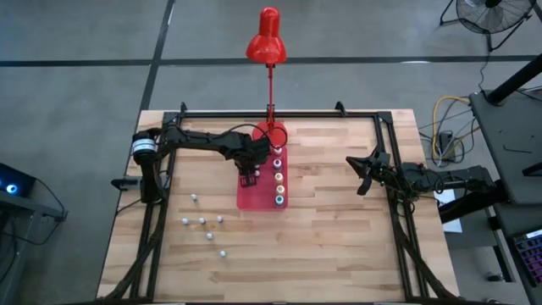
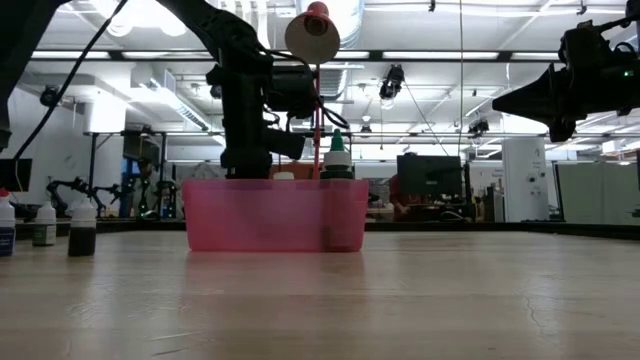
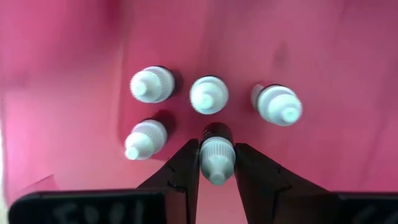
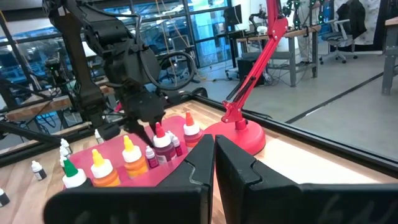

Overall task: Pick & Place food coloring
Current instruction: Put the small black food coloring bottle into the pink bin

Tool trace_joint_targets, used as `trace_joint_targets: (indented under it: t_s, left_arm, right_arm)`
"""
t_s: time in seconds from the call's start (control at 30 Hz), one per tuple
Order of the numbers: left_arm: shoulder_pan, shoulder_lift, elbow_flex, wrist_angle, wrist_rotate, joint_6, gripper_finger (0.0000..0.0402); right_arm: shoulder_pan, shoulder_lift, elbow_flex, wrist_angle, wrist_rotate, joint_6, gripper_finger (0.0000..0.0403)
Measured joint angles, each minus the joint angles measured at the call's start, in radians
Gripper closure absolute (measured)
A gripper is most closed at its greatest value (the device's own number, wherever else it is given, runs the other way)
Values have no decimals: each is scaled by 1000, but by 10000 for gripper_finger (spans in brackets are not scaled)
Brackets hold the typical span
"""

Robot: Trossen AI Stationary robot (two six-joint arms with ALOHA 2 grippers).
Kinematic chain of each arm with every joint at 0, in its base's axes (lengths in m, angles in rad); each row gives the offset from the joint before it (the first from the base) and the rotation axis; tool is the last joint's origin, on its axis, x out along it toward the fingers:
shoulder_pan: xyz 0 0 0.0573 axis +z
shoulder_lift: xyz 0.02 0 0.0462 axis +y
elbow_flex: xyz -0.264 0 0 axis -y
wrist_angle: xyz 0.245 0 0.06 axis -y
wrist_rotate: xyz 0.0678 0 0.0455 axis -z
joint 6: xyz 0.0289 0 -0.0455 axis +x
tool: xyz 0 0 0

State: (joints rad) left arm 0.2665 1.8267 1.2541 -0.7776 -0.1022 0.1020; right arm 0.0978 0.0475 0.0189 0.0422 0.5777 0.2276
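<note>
The left gripper [image 3: 216,163] is parked low over the red tray [image 1: 257,200], with its jaws set narrowly around a small white-capped bottle [image 3: 216,158] that stands on the tray floor. Whether that bottle is actually being squeezed or just flanked can't be told. Four more small bottles [image 3: 209,95] are lined up close beside it on the tray, all upright or nearly so. Along the tray's other edge a row of bigger bottles [image 1: 279,176] is set, and their coloured caps are seen best from the right wrist: green, yellow, orange, red, pink. A loose scatter of small bottles [image 1: 203,224] is left on the table [image 1: 339,246], well apart from the tray on the left arm's side. The red desk lamp [image 1: 267,38] is planted just behind the tray. The right gripper [image 1: 364,174] is held up off the table near its own edge, jaws pressed together with nothing between them.
</note>
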Motion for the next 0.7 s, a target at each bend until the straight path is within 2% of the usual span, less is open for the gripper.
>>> trace_joint_targets:
  t_s: [0.23, 0.5, 0.7]
  left_arm:
    - [0, 1, 0, 0, 35, -1, 329]
    - [4, 1, -9, 35, -37, 5, 328]
    - [5, 2, -19, 45, -30, 2, 327]
  right_arm:
    - [0, 0, 0, 0, 0, 0, 394]
    - [0, 0, 0, 0, 0, 0, 394]
    - [0, 0, 0, 0, 0, 0, 394]
